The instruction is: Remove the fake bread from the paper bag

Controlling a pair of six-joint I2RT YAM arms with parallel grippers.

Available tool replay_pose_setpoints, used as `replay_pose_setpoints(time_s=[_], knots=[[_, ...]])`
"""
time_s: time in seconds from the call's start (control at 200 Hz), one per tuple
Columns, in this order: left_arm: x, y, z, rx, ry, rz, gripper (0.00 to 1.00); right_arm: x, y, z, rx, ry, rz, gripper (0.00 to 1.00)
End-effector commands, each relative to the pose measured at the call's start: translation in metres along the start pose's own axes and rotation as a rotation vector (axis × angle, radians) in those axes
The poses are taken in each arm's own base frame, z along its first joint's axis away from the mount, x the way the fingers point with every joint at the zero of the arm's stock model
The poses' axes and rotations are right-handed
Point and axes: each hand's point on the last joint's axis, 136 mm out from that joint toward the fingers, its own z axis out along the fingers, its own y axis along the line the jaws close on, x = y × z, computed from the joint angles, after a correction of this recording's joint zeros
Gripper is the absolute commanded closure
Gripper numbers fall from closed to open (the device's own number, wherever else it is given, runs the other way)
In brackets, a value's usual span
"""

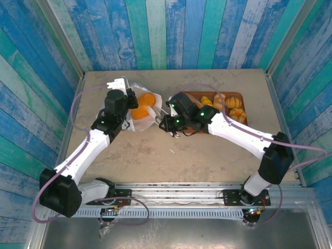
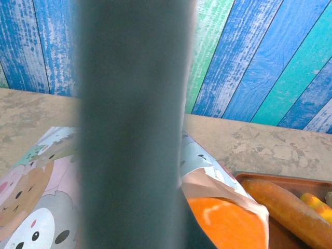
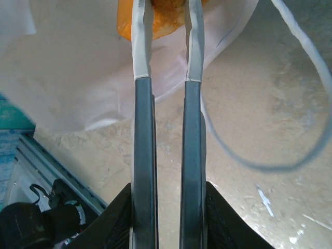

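The paper bag (image 1: 136, 124) lies on its side at the table's back left, its mouth towards the middle. An orange fake bread (image 1: 141, 112) shows in that mouth. My left gripper (image 1: 123, 89) is shut on the bag's far edge. In the left wrist view one blurred finger (image 2: 129, 129) stands in front of the printed bag (image 2: 31, 207) and the orange bread (image 2: 228, 223). My right gripper (image 1: 160, 120) reaches into the mouth from the right. Its narrow-set fingers (image 3: 142, 52) straddle the orange bread (image 3: 124, 23) over the white paper (image 3: 67, 67). The fingertips run off the top edge.
A brown tray (image 1: 236, 95) at the back right holds several orange rolls (image 1: 236, 113); a long loaf (image 2: 290, 207) lies on it close to the bag. A cord loop (image 3: 270, 166) hangs above the table right of my right fingers. Blue plank walls ring the table.
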Motion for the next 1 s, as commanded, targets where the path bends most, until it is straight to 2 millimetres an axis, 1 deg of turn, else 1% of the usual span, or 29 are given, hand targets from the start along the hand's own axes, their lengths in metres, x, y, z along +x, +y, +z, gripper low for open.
replay_pose_setpoints(time_s=[0.0,0.311,0.401,0.421,0.521,0.811,0.912,0.992], knots=[[-0.001,0.003,0.007,-0.039,0.019,-0.016,1.00,-0.007,-0.002,-0.033,0.037,-0.085,-0.064,0.74],[0.000,0.008,0.013,-0.075,0.036,-0.040,1.00,-0.009,-0.012,-0.087,0.091,-0.186,-0.113,0.73],[-0.005,0.008,0.011,-0.084,0.035,-0.053,1.00,-0.010,-0.013,-0.102,0.103,-0.212,-0.129,0.73],[0.003,0.009,0.017,-0.094,0.060,-0.047,1.00,-0.010,-0.013,-0.105,0.103,-0.218,-0.134,0.73],[0.004,0.012,0.019,-0.115,0.067,-0.053,1.00,-0.012,-0.012,-0.121,0.108,-0.243,-0.153,0.73],[-0.004,0.012,0.020,-0.131,0.065,-0.072,1.00,-0.021,-0.023,-0.171,0.174,-0.375,-0.179,0.71],[-0.008,0.011,0.018,-0.130,0.063,-0.088,1.00,-0.023,-0.029,-0.186,0.208,-0.403,-0.181,0.71],[-0.013,0.007,0.017,-0.112,0.061,-0.098,1.00,-0.023,-0.035,-0.193,0.240,-0.415,-0.183,0.71]])
